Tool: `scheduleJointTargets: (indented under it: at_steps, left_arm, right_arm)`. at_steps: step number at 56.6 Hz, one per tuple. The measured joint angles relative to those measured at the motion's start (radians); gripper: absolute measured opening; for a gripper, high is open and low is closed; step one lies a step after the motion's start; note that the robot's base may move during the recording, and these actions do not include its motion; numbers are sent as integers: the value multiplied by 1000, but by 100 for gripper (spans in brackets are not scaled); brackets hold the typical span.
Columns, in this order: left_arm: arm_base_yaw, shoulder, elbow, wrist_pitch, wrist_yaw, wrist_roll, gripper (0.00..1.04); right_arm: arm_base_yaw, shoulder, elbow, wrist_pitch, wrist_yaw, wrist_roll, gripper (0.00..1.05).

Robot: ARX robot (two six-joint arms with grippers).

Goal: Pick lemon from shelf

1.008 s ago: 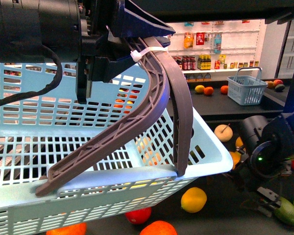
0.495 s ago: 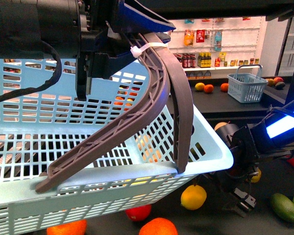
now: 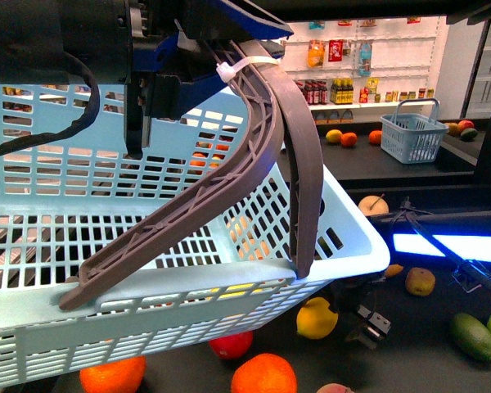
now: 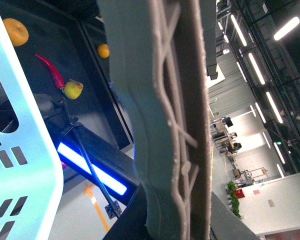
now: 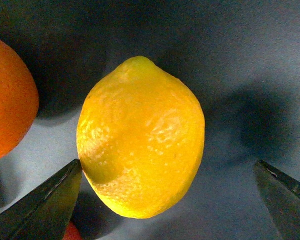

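The lemon (image 3: 317, 318) lies on its side on the dark deck of the shelf (image 3: 417, 360), just under the near right corner of the pale blue basket (image 3: 106, 246) as the front view shows it. In the right wrist view the lemon (image 5: 140, 137) fills the middle of the picture, one pointed end up. The two dark fingertips (image 5: 45, 200) stand wide apart on either side of its lower half. One tip looks just beside the peel, though I cannot tell whether it touches; the other is well clear. So the right claw (image 3: 368, 323) is released and grasps nothing. In the front view it sits low over the deck, just to the right of the lemon, under an arm with a lit blue strip (image 3: 446, 246).

An orange (image 5: 10, 100) lies close beside the lemon. The front view shows more fruit around it:
- another orange (image 3: 263, 375) and a red fruit (image 3: 231, 344) nearer the camera
- a pale cream fruit (image 3: 374, 205) further back
- a green fruit (image 3: 473, 336) off to the right

The basket hangs from the left arm by its grey-brown handles (image 3: 299, 180), which run up to the left claw (image 3: 204, 57) and are bound there with a white zip tie (image 3: 245, 82). Whether that claw is clenched on them I cannot tell.
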Motion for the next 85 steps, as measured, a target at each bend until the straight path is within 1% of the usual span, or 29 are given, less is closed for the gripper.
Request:
scheduleJointTargets:
  at_steps: [4,17,32,46,47,50,52,57,60,67,83,85]
  left_arm:
    - [0,0,0,0,0,0,9]
    - [0,0,0,0,0,0,9]
    - [0,0,0,0,0,0,9]
    - [0,0,0,0,0,0,9]
    - [0,0,0,0,0,0,9]
    - [0,0,0,0,0,0,9]
    - [0,0,0,0,0,0,9]
    - [0,0,0,0,0,0,9]
    - [0,0,0,0,0,0,9]
    - [0,0,0,0,0,0,9]
    - [0,0,0,0,0,0,9]
    - [0,0,0,0,0,0,9]
  right_arm:
    - [8,42,85,-42,13,-1,102]
    - [16,93,188,-71,35,-5,102]
    - [25,98,194,-71,52,-15,102]
    - [29,101,197,-71,75,-54,102]
    - [29,101,197,-71,78,-57,100]
    - [28,101,199,-74,87,-79,90]
    - [28,101,199,-74,87,-79,90]
    - [28,103,199,-73,87,-99,72]
    - [28,104,199,-73,85,-108,63]
    - [23,104,199,-65,80,-120,57]
    - [-1,104,199,-50,74,-164,56]
    - [-12,101,194,-37,92,-184,56]
